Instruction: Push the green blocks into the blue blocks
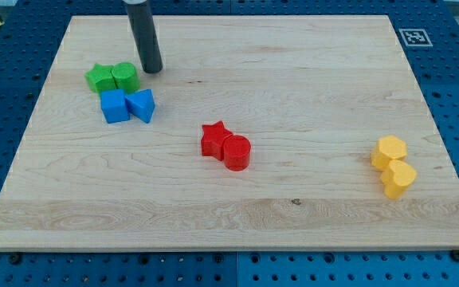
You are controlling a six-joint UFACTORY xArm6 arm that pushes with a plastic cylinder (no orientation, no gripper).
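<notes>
The rod descends from the view's top edge, and my tip (pixel 153 68) rests on the wooden board (pixel 293 72) near its top-left corner. The arm carries no jaws; it ends in the plain rod only, so there is nothing to spread or press together.

Green blocks: two pieces sit side by side, touching. The green star-like block (pixel 99 78) lies toward the board's left edge; the green rounded block (pixel 124 76) lies on its right. My tip stands just beside the rounded block, at its upper right. Whether the tip touches that block cannot be determined.

Blue blocks: two pieces lie directly below the green pair, toward the board's bottom edge. The blue cube (pixel 115 105) is on the left and the blue triangular block (pixel 143 104) is on the right; the two touch. The top faces of the blue pair meet the lower edges of the green pair, so the four blocks form one cluster near the top-left corner.

Other blocks: a red star block (pixel 213 139) and a red cylinder (pixel 237 151) touch each other near the board's centre. A yellow hexagonal block (pixel 390 151) and a yellow rounded block (pixel 398 178) touch each other near the right edge. Both pairs lie well apart from the tip.

A printed square marker (pixel 414 37) occupies the top-right corner.
</notes>
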